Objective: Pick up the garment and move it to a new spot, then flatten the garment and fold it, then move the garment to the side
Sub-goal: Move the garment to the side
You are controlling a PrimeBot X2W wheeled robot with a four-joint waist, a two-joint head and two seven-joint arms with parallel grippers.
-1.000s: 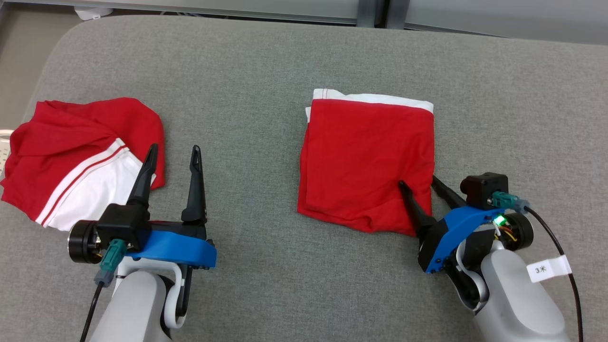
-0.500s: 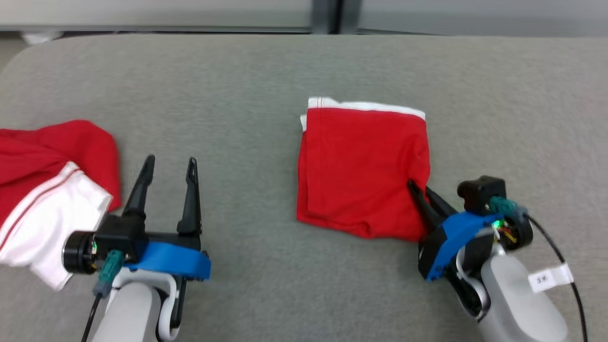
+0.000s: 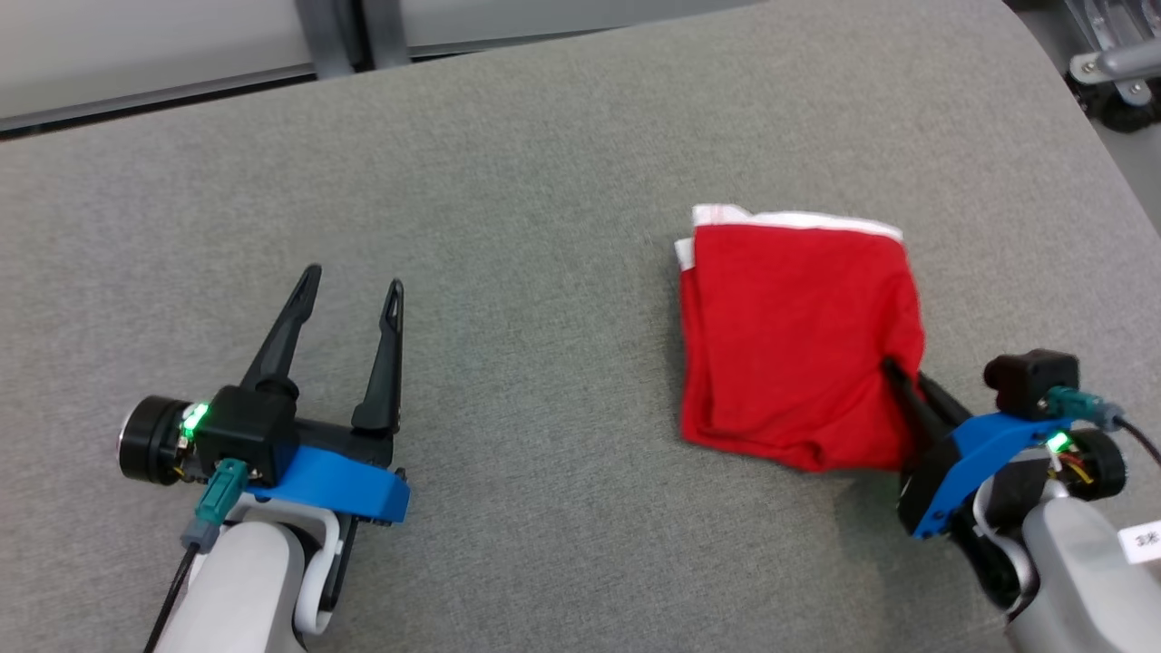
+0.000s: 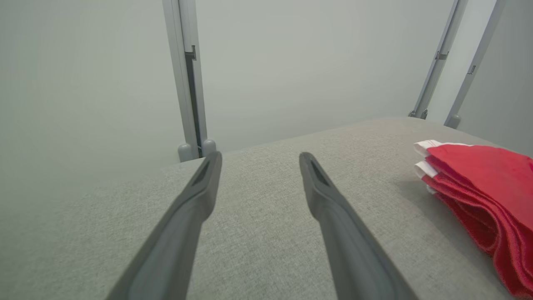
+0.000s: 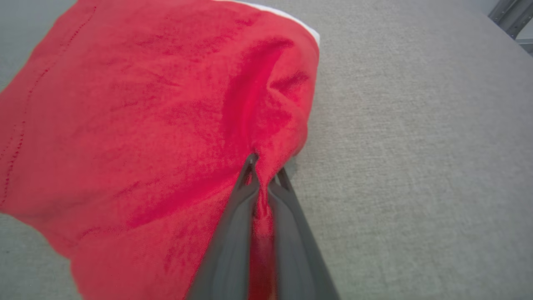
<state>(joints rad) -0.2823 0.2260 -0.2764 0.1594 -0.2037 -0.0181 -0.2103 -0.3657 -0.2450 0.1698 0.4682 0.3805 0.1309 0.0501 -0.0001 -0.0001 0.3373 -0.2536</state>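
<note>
One change: right gripper (image 3: 907, 379) now pinched shut on near right corner of folded red shorts (image 3: 794, 336), jaws stood wide a second ago | shorts lie on grey table (image 3: 544, 227), right half; fold looks done, side-move likely starting | left gripper (image 3: 354, 283) spread, empty, over table's left half | head camera has swung right

folded red garment (image 3: 798, 340), white edge, on grey surface.
</note>
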